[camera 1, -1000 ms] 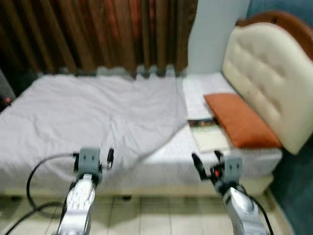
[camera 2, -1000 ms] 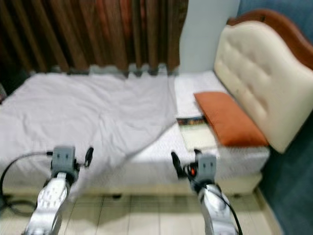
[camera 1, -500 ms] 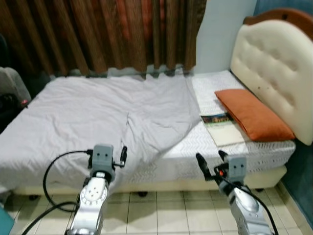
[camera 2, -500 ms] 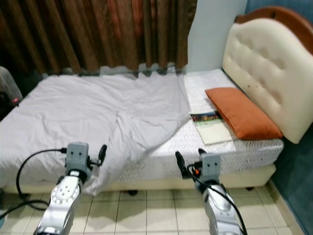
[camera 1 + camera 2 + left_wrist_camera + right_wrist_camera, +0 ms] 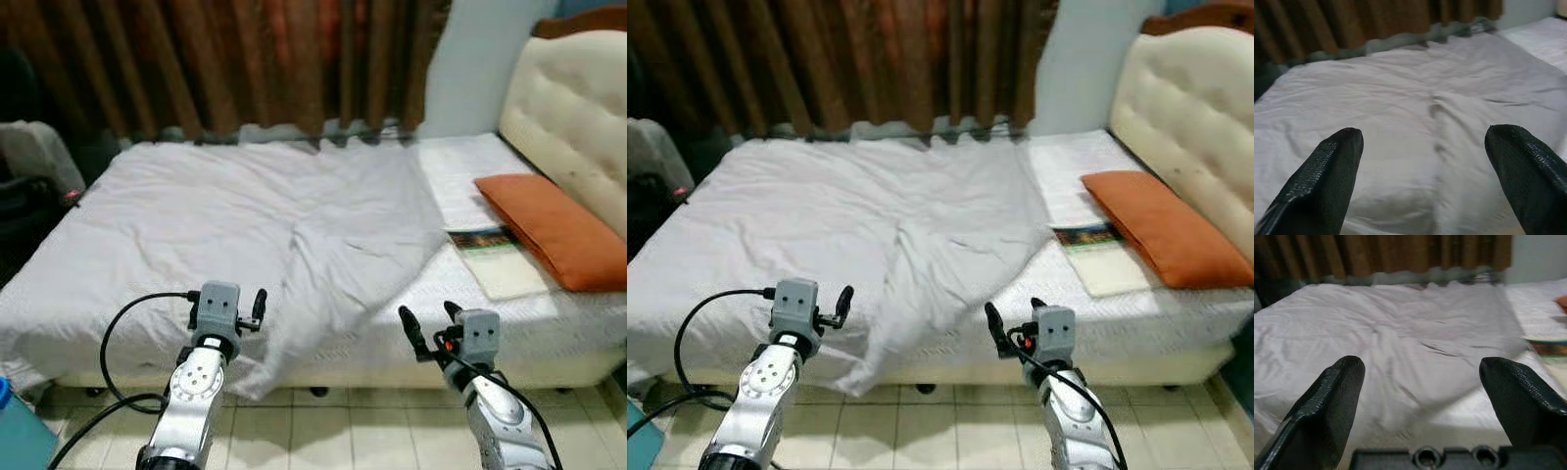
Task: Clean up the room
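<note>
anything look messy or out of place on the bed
Yes: the grey sheet lies rumpled and skewed, one corner hanging over the near edge toward the floor, leaving the mattress bare by the orange pillow. A book lies beside that pillow.

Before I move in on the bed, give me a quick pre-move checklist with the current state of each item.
1. Left end effector open and empty: ok, fingers spread wide in its wrist view.
2. Right end effector open and empty: ok.
3. Both end effectors short of the bed, touching nothing: ok.
4. Blanket spread flat: not ok, rumpled, with one corner hanging over the near edge.
5. Book and orange pillow undisturbed: ok, book lies beside the pillow near the headboard.
6. Floor path free: cannot tell; a black cable loops by the left arm.
</note>
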Tool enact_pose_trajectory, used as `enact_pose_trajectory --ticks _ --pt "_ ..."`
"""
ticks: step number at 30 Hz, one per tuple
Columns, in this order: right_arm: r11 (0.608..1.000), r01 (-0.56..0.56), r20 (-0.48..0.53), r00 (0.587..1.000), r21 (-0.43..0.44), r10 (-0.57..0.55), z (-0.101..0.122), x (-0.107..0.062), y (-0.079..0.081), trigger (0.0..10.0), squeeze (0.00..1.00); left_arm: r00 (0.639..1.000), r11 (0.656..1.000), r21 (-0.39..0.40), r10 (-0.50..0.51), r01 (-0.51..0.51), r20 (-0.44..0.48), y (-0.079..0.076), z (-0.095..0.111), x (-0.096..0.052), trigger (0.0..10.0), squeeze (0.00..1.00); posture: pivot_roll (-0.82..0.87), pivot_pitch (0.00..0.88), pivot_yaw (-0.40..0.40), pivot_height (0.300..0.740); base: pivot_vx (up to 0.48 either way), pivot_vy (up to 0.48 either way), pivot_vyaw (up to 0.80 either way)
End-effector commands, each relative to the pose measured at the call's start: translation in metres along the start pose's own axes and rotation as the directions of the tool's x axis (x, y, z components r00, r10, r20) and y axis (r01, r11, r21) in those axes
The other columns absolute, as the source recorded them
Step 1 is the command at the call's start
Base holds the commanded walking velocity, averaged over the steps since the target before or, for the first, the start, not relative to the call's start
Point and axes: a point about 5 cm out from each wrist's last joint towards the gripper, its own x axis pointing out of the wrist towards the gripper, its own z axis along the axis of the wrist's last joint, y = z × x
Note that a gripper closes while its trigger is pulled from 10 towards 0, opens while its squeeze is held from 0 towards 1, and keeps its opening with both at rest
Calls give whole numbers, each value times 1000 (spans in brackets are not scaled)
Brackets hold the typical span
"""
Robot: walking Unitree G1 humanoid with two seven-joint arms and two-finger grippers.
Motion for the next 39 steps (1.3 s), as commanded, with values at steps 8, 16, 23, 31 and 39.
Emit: enact_pose_trajectory --ticks 8,16,23,31,39 --pt "999 -42 1 999 -3 42 2 7 10 10000 0 999 997 -60 44 -45 -15 6 0 2 10000 0 11 0 35 740 361 315 -738" --pt "998 -58 -7 998 -15 58 2 9 12 10000 0 999 991 -126 48 -51 -21 -2 0 2 10000 0 12 0 25 740 361 317 -742" --pt "997 -78 -30 997 -18 78 -2 5 12 10000 0 1000 995 -103 16 -18 -23 -12 1 4 10000 0 9 0 16 740 362 315 -753" --pt "995 -97 -30 995 -11 97 -2 5 14 10000 0 999 999 -42 31 -32 -20 -13 4 6 10000 0 8 6 14 740 227 197 -285" --pt "993 -113 -25 993 -16 113 0 5 16 10000 0 999 997 -56 46 -47 -23 -12 3 6 10000 0 7 11 14 740 173 -297 211"
